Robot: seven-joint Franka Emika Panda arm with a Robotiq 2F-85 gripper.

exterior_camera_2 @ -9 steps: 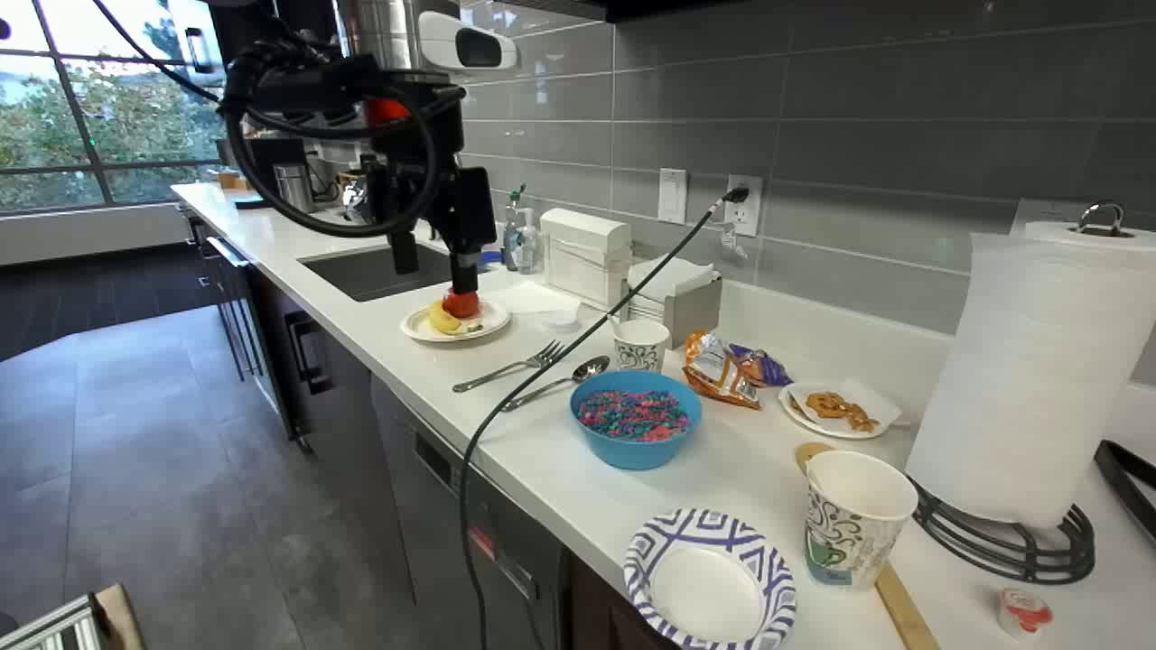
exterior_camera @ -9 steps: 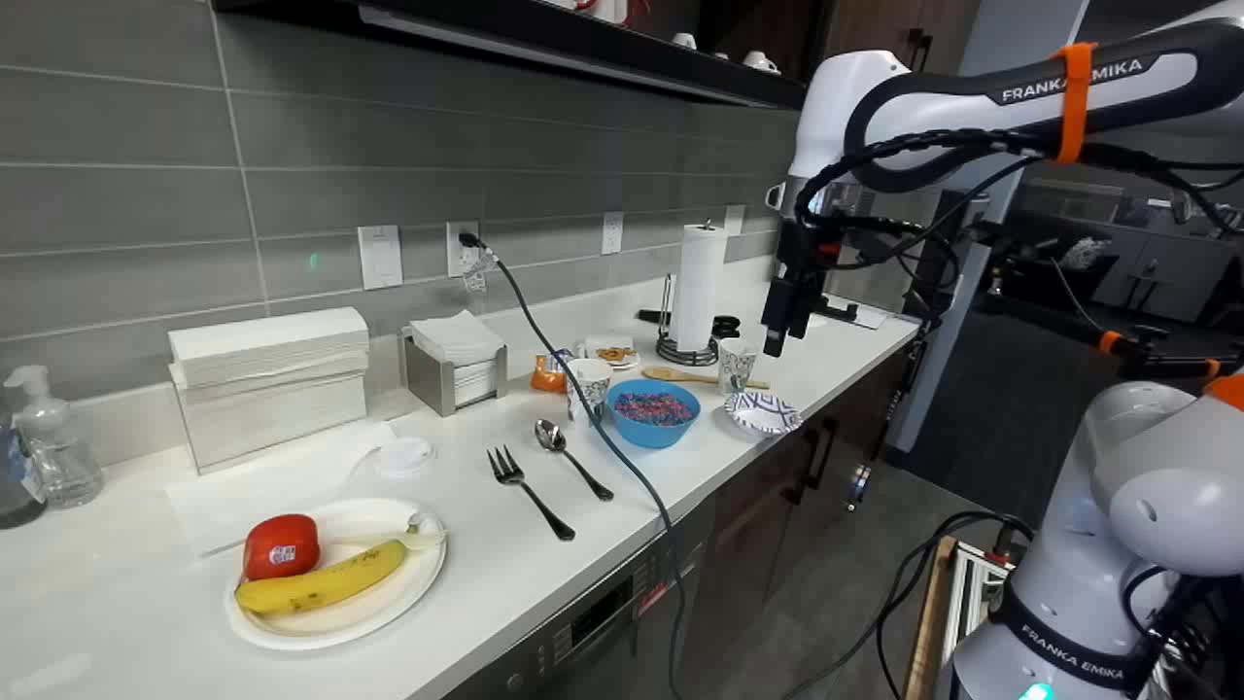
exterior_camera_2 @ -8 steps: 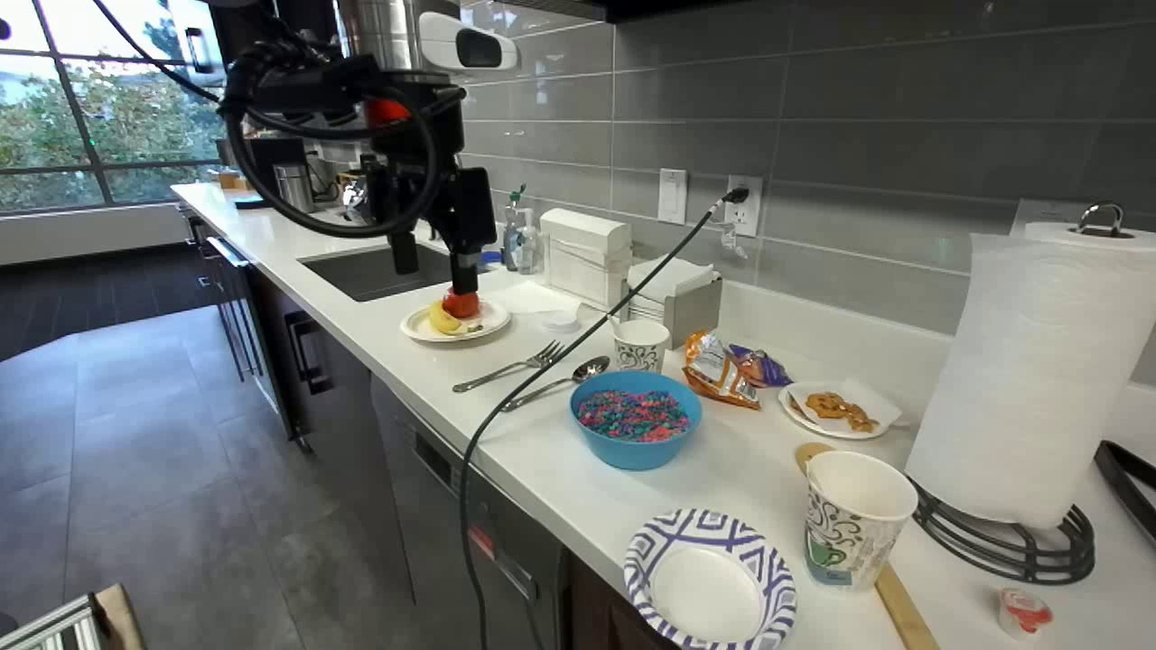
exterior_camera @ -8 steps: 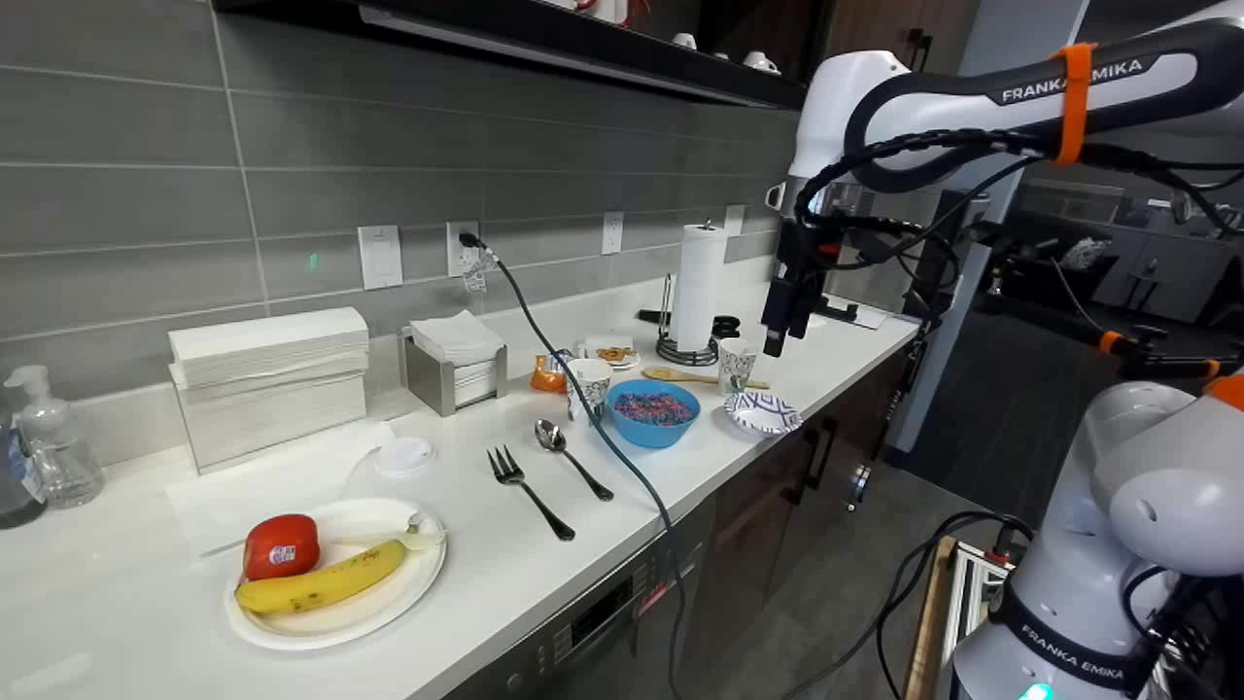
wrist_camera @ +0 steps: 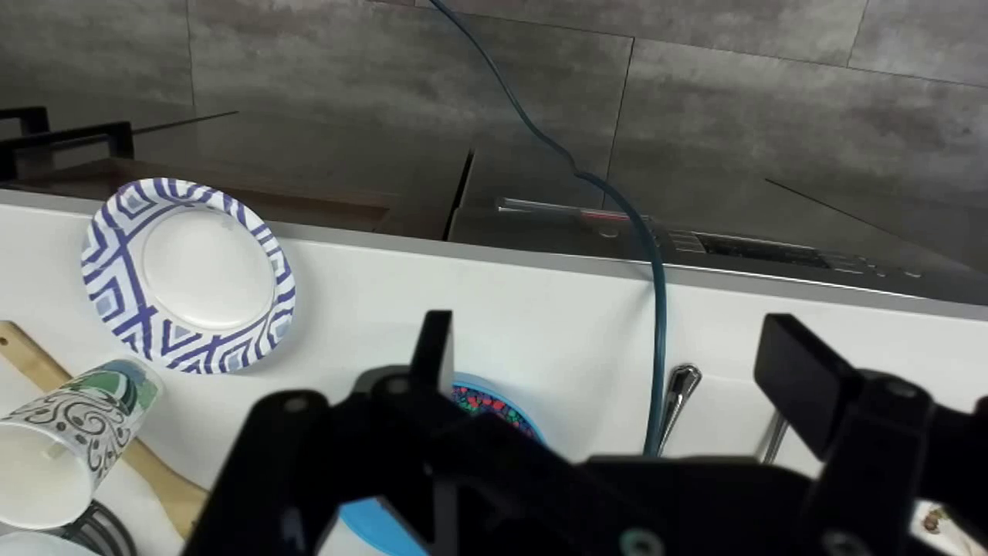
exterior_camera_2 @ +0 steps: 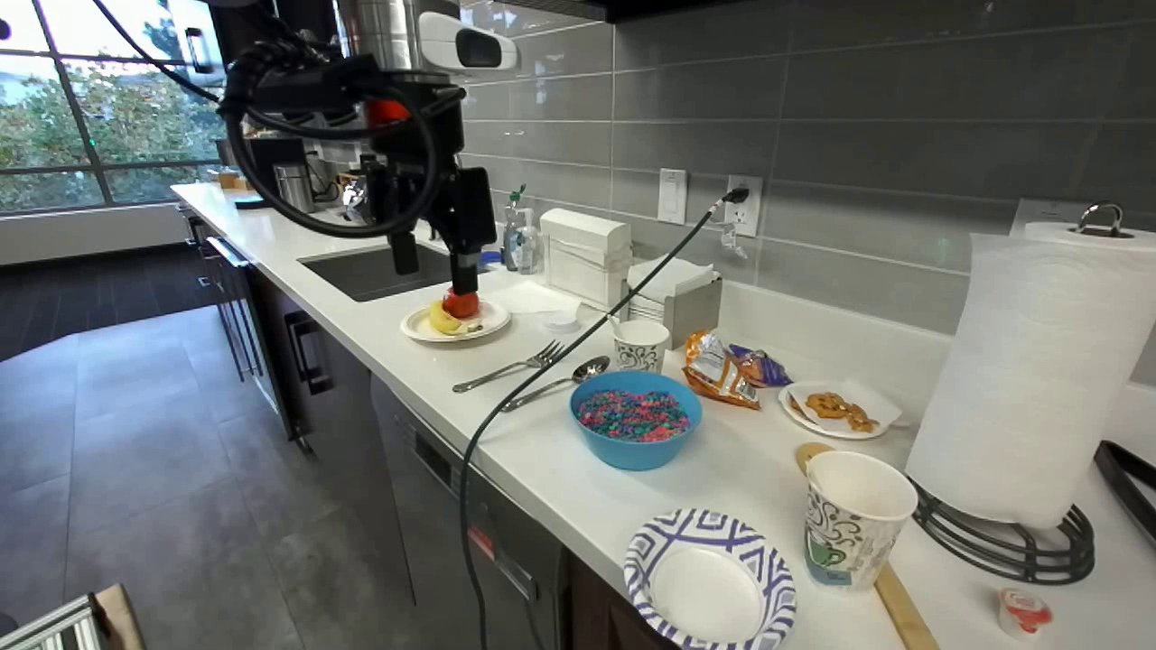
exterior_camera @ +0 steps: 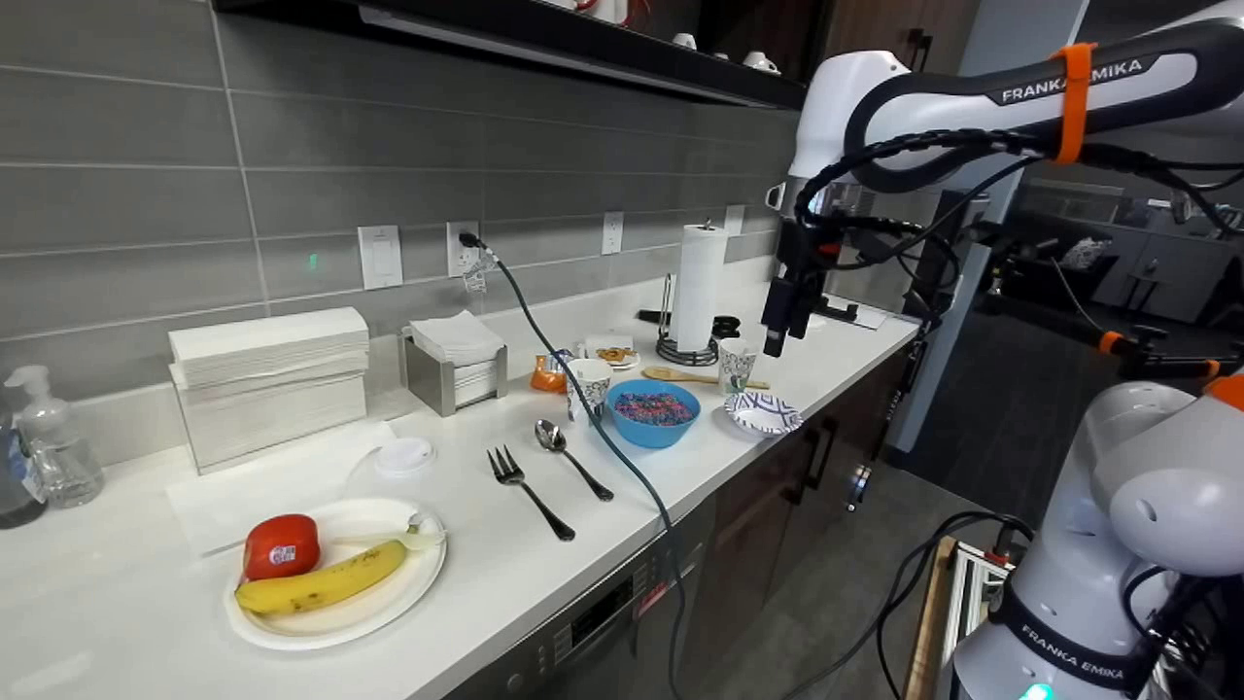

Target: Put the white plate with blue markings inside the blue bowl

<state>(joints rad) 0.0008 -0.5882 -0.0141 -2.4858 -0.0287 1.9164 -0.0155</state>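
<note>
Gray tiled wall (exterior_camera: 350,126) is running behind white counter (exterior_camera_2: 750,478), pale grout lines (exterior_camera_2: 613,99) showing. Switch plate (exterior_camera: 379,258) and outlets (exterior_camera: 611,233) are sitting on it. Black shelf (exterior_camera: 583,44) is hanging overhead in an exterior view. Sink (exterior_camera_2: 352,276) is sitting sunk into counter. Below, dark cabinets (exterior_camera: 748,544) with black handles (wrist_camera: 121,140) and a built-in appliance (exterior_camera: 603,622) are lining the front. Large window (exterior_camera_2: 76,108) is letting daylight in, glare washing out its top, trees (exterior_camera_2: 144,126) showing outside, low white wall (exterior_camera_2: 81,242) running beneath. Gray floor (exterior_camera_2: 163,469) is spreading out, switching to darker boards (exterior_camera_2: 117,280) toward the window; seams (wrist_camera: 620,116) are showing in wrist view. Pale column (exterior_camera: 1025,24) is standing by counter's end.
</note>
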